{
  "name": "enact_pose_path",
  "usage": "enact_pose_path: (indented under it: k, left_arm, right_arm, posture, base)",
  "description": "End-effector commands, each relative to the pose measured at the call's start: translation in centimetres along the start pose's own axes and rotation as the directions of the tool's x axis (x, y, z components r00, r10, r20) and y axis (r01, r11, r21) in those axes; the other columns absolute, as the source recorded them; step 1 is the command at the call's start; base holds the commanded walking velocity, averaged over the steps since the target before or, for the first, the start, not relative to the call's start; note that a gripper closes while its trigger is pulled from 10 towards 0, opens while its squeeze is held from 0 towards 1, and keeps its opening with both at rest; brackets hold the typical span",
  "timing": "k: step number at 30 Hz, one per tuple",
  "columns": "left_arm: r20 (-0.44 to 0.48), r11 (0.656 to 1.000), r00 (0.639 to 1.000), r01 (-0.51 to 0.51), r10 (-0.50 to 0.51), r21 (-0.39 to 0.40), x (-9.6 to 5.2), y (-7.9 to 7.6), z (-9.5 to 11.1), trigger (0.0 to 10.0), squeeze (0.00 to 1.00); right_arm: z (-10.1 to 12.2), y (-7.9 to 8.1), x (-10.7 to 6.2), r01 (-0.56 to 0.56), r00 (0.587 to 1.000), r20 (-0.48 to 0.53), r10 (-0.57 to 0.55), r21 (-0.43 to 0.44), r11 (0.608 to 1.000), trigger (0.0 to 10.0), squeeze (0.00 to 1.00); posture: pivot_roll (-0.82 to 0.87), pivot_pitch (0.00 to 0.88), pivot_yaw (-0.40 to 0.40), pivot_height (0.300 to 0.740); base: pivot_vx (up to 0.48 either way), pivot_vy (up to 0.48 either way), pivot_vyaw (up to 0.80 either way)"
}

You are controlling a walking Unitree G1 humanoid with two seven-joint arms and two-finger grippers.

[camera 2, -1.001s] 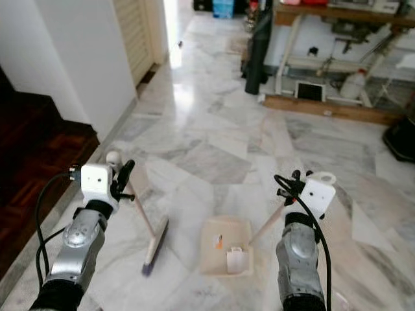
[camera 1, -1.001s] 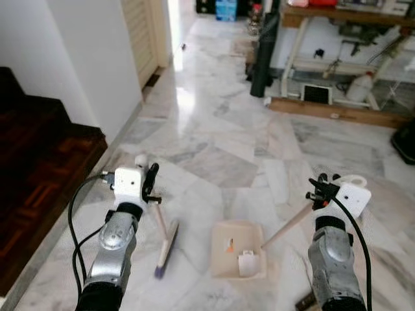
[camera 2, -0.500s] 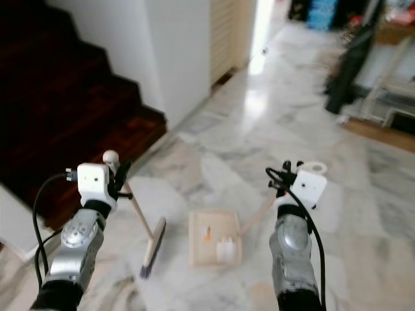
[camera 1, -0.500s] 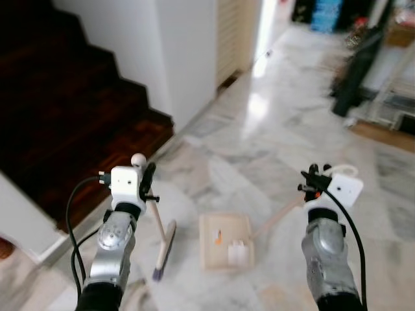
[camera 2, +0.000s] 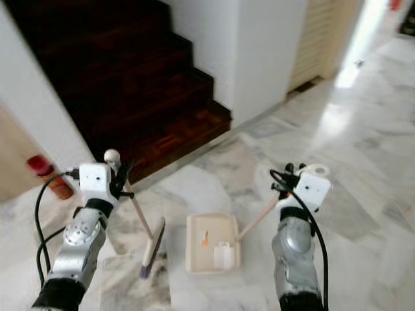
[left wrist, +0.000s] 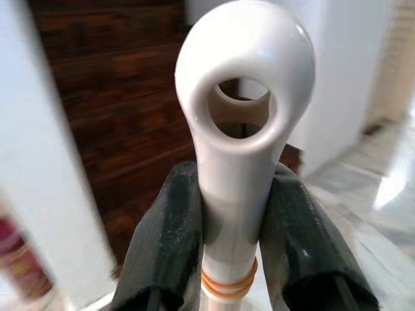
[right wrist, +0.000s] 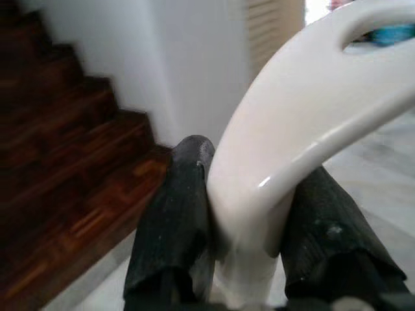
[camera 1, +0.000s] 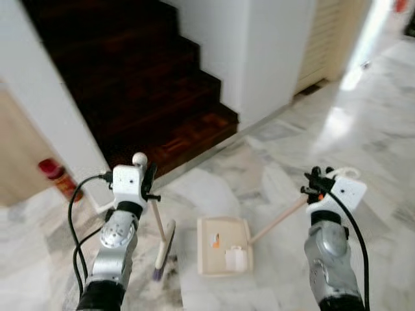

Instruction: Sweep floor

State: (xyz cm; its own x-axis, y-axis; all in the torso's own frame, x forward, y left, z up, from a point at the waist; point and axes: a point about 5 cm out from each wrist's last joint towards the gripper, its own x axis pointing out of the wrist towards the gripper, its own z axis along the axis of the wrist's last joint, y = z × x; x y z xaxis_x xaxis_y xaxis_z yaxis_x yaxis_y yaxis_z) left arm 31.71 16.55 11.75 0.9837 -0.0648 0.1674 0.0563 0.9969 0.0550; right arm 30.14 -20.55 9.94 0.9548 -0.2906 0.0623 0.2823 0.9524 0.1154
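Lower centre: our left gripper (left wrist: 237,214) clamps the broom (camera 1: 164,249) handle; our right gripper (right wrist: 249,214) clamps the dustpan (camera 1: 224,246) handle. The dustpan holds white scraps (camera 1: 236,258). No legible writing.

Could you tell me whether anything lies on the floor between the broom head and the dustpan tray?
Nothing visible does. The broom, held by the left gripper, has its head on the marble floor beside the dustpan, which the right gripper holds. The strip of floor between them looks bare, and two scraps already lie in the tray.
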Motion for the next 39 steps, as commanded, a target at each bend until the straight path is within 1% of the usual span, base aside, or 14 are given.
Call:
enact_pose_path:
  k: [1, 7, 22, 24, 31, 39]
  left_arm:
    - [0.04, 1.0, 0.999, -0.023, 0.022, 0.018, 0.27, 0.49, 0.92, 10.0, 0.0]
    - [0.045, 0.999, 0.998, -0.034, 0.033, 0.022, 0.39, 0.6, 1.16, 10.0, 0.0]
    - [0.042, 0.998, 0.997, -0.058, 0.057, 0.023, 0.41, 0.6, 1.26, 10.0, 0.0]
    - [0.043, 0.998, 0.997, -0.059, 0.058, 0.026, 0.49, 0.65, 1.35, 10.0, 0.0]
    - [0.034, 0.998, 0.998, -0.055, 0.054, 0.011, 0.51, 0.49, 1.37, 10.0, 0.0]
    - [0.031, 0.999, 0.998, -0.052, 0.052, 0.0, 0.54, 0.27, 1.39, 10.0, 0.0]
  right_arm:
    - [1.65, 1.08, 0.52, -0.032, 0.997, 0.066, 0.031, 0.022, 0.999, 10.0, 0.0]
    - [1.8, 1.46, 0.72, -0.045, 0.997, 0.064, 0.043, 0.023, 0.999, 10.0, 0.0]
    - [2.35, 1.39, 0.91, -0.048, 0.997, 0.066, 0.046, 0.027, 0.998, 10.0, 0.0]
    - [2.21, 1.57, 0.87, -0.051, 0.998, 0.05, 0.048, 0.049, 0.998, 10.0, 0.0]
    - [2.38, 1.4, 1.04, -0.043, 0.998, 0.047, 0.041, 0.054, 0.998, 10.0, 0.0]
    - [2.52, 1.54, 1.03, -0.05, 0.998, 0.049, 0.047, 0.065, 0.997, 10.0, 0.0]
  posture:
    - [-0.04, 0.0, -0.007, 0.74]
    - [-0.03, 0.0, -0.011, 0.74]
    - [-0.03, 0.0, -0.015, 0.74]
    - [-0.04, 0.0, -0.014, 0.74]
    - [-0.04, 0.0, -0.01, 0.74]
    - [-0.04, 0.0, -0.011, 0.74]
  base:
    - [0.0, 0.0, 0.8]
    - [0.0, 0.0, 0.8]
    - [0.0, 0.0, 0.8]
    - [0.0, 0.0, 0.0]
    - [0.0, 0.0, 0.0]
    - [0.0, 0.357, 0.0]
